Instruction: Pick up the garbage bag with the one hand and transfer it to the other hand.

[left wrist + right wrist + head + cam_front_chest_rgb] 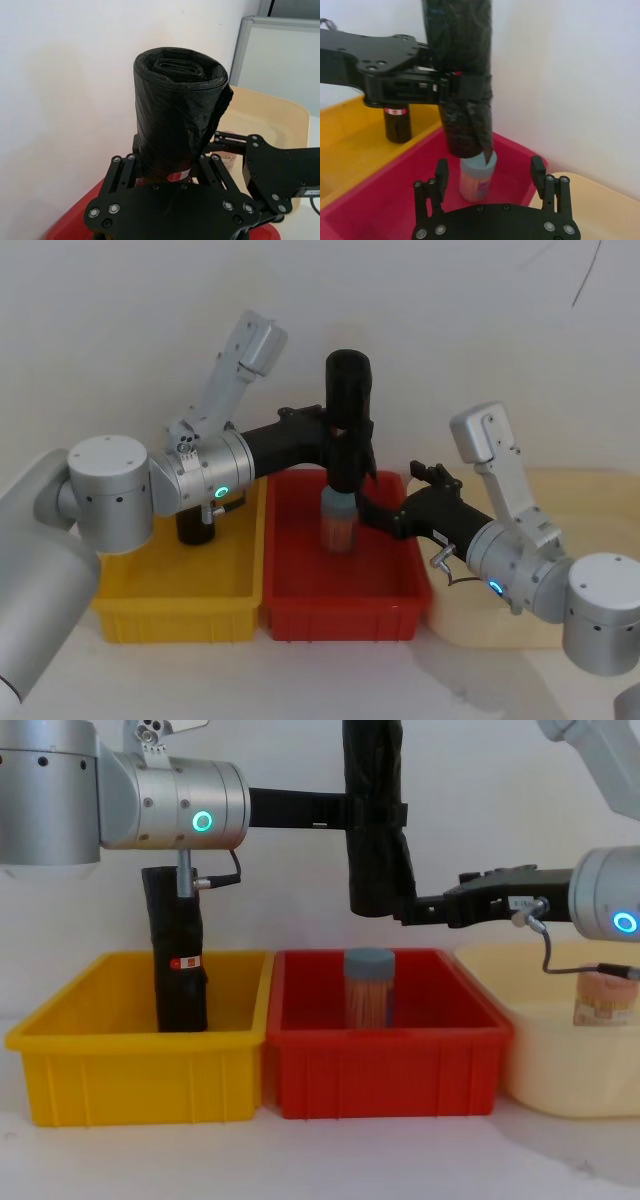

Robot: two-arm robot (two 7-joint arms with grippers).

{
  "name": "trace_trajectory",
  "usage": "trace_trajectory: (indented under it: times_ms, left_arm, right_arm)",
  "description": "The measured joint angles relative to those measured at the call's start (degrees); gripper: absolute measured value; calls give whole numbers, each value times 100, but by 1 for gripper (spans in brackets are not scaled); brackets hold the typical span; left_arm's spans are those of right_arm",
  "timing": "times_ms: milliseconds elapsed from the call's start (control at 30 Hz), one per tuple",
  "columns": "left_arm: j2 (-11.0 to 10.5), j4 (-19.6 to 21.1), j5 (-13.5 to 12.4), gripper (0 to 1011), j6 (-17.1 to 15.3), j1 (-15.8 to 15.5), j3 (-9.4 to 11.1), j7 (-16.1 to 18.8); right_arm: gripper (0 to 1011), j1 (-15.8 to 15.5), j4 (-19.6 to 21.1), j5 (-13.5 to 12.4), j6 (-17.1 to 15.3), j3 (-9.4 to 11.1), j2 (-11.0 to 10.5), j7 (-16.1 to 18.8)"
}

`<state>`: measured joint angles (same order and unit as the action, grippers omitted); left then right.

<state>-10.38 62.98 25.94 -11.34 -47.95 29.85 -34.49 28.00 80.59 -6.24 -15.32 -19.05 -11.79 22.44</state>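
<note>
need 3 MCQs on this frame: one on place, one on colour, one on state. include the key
1. Where is the garbage bag?
A) standing inside a bin
B) held in the air above the red bin
C) lying flat on the floor

2. What colour is the ring light on the arm holding it?
A) green
B) blue
C) red

3. What state is the right gripper in?
A) open
B) shut on the bag
C) shut, empty

Key:
1 B, the left gripper clamps the roll well clear of the red bin's floor.
2 A, the left arm's ring glows green.
3 A, its fingers stand apart near the roll's lower end.
</note>
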Motion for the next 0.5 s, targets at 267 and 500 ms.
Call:
trace_trajectory:
  times_ms: [267, 500]
  left_arm:
    - [0, 0, 1, 465, 0, 0, 0, 0]
    - [-1, 0, 1, 465, 0, 0, 0, 0]
  right_arm:
    - [1000, 96, -18, -72, 0, -97, 11, 116]
    - [1000, 239, -211, -103, 63, -164, 69, 165]
